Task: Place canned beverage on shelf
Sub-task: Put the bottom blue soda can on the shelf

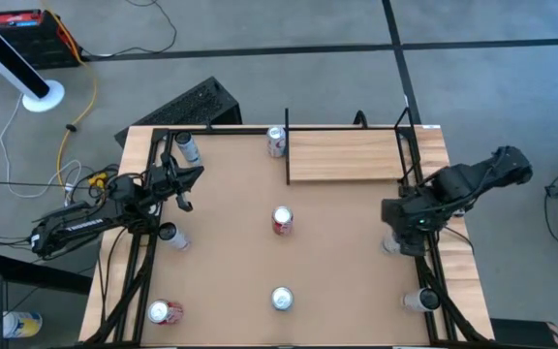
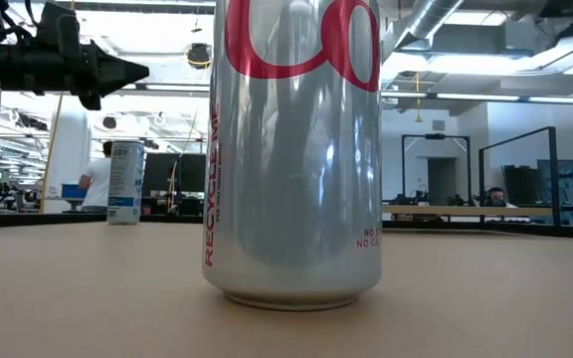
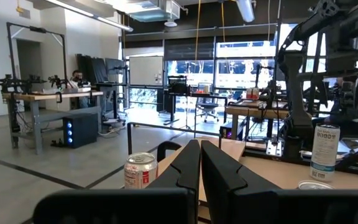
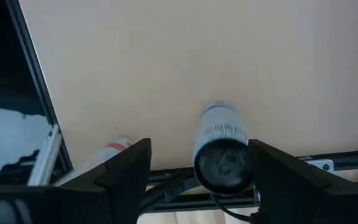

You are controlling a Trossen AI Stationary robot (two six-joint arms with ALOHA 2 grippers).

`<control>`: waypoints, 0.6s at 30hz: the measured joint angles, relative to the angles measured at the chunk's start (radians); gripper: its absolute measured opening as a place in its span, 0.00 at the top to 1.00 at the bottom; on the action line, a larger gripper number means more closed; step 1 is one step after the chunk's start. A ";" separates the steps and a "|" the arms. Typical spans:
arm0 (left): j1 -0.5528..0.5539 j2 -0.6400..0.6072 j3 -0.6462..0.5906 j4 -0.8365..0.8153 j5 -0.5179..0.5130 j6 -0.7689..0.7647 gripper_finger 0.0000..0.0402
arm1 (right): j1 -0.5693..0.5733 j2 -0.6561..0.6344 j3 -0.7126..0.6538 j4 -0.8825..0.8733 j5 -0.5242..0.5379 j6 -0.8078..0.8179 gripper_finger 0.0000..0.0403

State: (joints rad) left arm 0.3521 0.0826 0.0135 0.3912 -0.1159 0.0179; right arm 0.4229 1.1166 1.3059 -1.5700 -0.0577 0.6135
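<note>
Big silver can (image 2: 291,149) top cut off; label only partly legible

The left dark six-joint arm is lying low along the table's left edge, its forearm stretching inward and its left two-finger gripper (image 1: 190,174) pointing toward the table's right side. Its two dark fingers (image 3: 185,171) are pressing flat against each other, holding nothing. The right dark six-joint arm is bending in from the table's right edge, wrist tipping downward. Its right two-finger gripper (image 4: 197,163) is hanging with fingers (image 4: 129,163) standing wide apart.
</note>
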 joint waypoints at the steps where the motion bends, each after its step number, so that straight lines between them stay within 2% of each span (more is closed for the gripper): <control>1: 0.000 0.000 0.000 0.000 0.000 0.000 1.00 | 0.009 -0.023 -0.023 -0.001 0.000 0.004 0.29; 6: 0.000 0.000 0.000 0.000 0.000 0.000 1.00 | 0.025 -0.086 -0.100 -0.002 0.001 0.049 0.30; 18: 0.000 0.000 0.000 0.000 0.000 0.000 1.00 | 0.056 -0.042 -0.101 -0.003 0.010 0.093 0.30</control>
State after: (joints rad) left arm 0.3522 0.0829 0.0135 0.3910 -0.1155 0.0175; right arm 0.4791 1.0744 1.2045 -1.5727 -0.0476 0.7067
